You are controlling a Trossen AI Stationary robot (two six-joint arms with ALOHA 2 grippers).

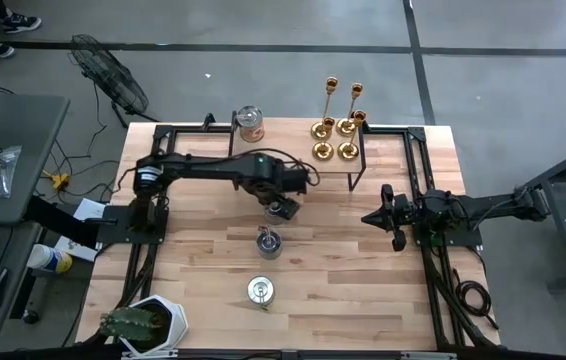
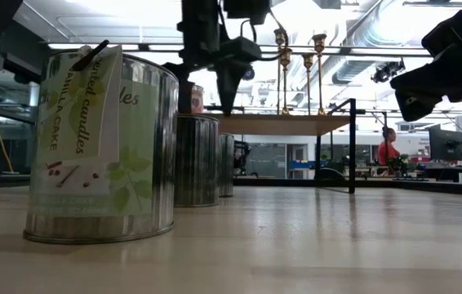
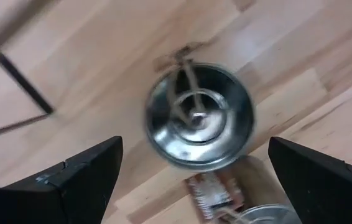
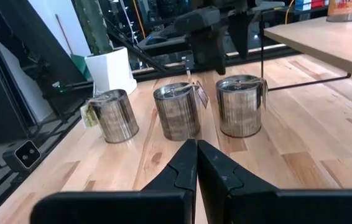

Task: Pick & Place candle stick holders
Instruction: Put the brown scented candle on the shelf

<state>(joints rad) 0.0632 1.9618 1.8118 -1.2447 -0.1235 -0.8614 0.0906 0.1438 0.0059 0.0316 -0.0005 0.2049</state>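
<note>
Three silver-grey round holders stand in a row on the table: near [image 1: 260, 291], middle [image 1: 269, 241] and far [image 4: 241, 104]. A fourth [image 1: 250, 122] stands on the raised shelf. Several gold candlesticks [image 1: 338, 125] stand on their round bases at the shelf's right end. My left gripper [image 1: 281, 207] is open and points down right above the far holder [image 3: 198, 115], a finger on either side of it, without touching. My right gripper [image 1: 378, 217] is shut and empty at the table's right, pointing toward the row.
A raised wooden shelf on a dark frame [image 1: 293, 130] runs along the far edge. A white pot with a cactus [image 1: 148, 325] stands at the near left corner. Bare wood [image 1: 343, 290] lies between the row and my right arm.
</note>
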